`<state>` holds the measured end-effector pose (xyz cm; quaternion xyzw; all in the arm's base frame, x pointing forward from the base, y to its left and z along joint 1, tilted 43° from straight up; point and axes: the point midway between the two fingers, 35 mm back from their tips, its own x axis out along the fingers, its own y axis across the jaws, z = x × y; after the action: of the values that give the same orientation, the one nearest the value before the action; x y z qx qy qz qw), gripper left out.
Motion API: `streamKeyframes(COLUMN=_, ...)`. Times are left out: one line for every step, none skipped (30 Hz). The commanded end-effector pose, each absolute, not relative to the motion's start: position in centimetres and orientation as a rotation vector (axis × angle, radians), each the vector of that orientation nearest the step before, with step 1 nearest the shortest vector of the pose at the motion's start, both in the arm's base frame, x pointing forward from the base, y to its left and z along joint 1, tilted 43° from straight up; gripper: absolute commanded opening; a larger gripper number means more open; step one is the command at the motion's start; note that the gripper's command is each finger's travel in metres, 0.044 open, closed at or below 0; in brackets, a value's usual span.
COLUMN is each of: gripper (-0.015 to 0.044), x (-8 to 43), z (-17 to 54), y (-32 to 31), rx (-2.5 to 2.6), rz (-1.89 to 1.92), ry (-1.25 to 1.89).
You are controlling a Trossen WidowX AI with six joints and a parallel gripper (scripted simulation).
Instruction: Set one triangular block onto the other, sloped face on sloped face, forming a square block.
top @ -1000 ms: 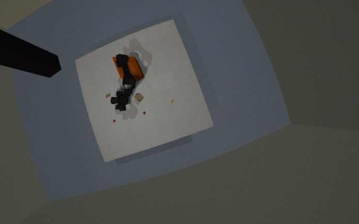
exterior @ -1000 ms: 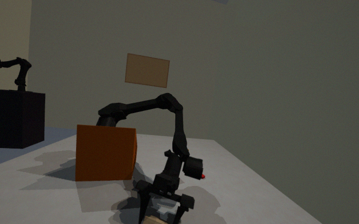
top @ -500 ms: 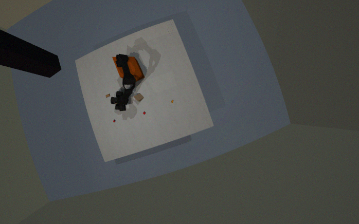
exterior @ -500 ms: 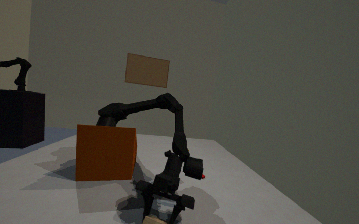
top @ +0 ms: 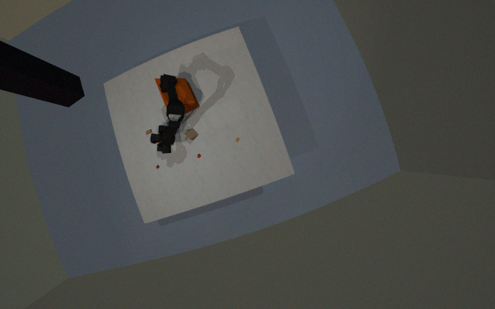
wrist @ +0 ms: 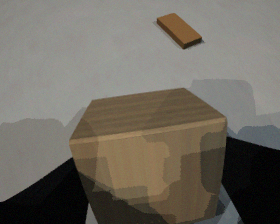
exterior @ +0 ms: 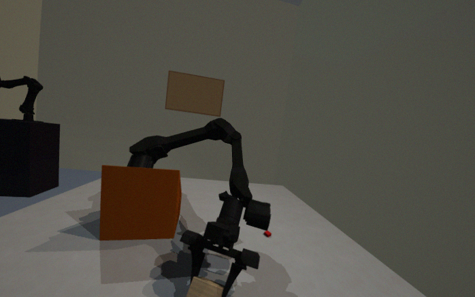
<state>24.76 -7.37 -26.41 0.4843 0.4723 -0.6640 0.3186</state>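
Note:
One wooden triangular block [exterior: 205, 287] [wrist: 153, 167] is between the fingers of my gripper [exterior: 211, 285] [wrist: 148, 150], which is shut on it. Its grain and edges show close up in the wrist view. The exterior view's lower edge cuts it off, so I cannot tell whether it touches the table [top: 218, 180] [exterior: 305, 251]. In the top view the gripper body hides it. The other wooden block [top: 191, 134] lies on the table to the right of the gripper in the top view, apart from it. The gripper hides that block in the exterior view.
A flat tan-brown piece [top: 148, 131] [wrist: 179, 30] lies left of the gripper in the top view. Two small red pieces [top: 157, 166] [top: 198, 155] and a small orange piece [top: 237, 139] also lie on the table. A large orange box [top: 190, 100] [exterior: 139, 204] stands by my arm's base.

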Motion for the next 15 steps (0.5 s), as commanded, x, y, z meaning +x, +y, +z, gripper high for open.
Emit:
streamKeyframes(gripper=0.0, x=25.1, z=-24.9, y=-8.9, rx=1.272, rz=-1.742, ry=1.23)
streamKeyframes(gripper=0.0, x=25.1, z=-24.5, y=-9.2, rx=1.272, rz=-1.742, ry=1.229)
streamKeyframes(gripper=0.0, x=25.1, z=-24.2, y=-9.6, rx=1.272, rz=-1.743, ry=1.229)
streamKeyframes(gripper=0.0, x=25.1, z=-23.8, y=-9.9, rx=1.271, rz=-1.743, ry=1.229)
streamKeyframes(gripper=0.0, x=25.1, z=-23.4, y=-10.2, rx=1.271, rz=-1.743, ry=1.228)
streamKeyframes(gripper=0.0, x=25.1, z=-23.1, y=-10.6, rx=1.271, rz=-1.743, ry=1.228)
streamKeyframes(gripper=0.0, x=25.0, z=-22.7, y=-10.9, rx=1.271, rz=-1.743, ry=1.228)
streamKeyframes(gripper=0.0, x=25.0, z=-22.4, y=-11.3, rx=1.271, rz=-1.743, ry=1.228)
streamKeyframes(gripper=0.0, x=24.9, z=-22.0, y=-11.6, rx=1.27, rz=-1.744, ry=1.228)
streamKeyframes(gripper=0.0, x=24.9, z=-21.6, y=-11.9, rx=1.27, rz=-1.744, ry=1.227)
streamKeyframes(gripper=0.0, x=24.8, z=-21.3, y=-12.3, rx=1.27, rz=-1.744, ry=1.227)
streamKeyframes(gripper=0.0, x=24.7, z=-21.0, y=-12.5, rx=1.27, rz=-1.744, ry=1.227)
streamKeyframes(gripper=0.0, x=24.7, z=-20.8, y=-12.7, rx=1.269, rz=-1.745, ry=1.227)
streamKeyframes(gripper=0.0, x=24.7, z=-20.7, y=-12.7, rx=1.269, rz=-1.745, ry=1.227)
streamKeyframes(gripper=0.0, x=24.7, z=-20.7, y=-12.7, rx=1.269, rz=-1.745, ry=1.227)
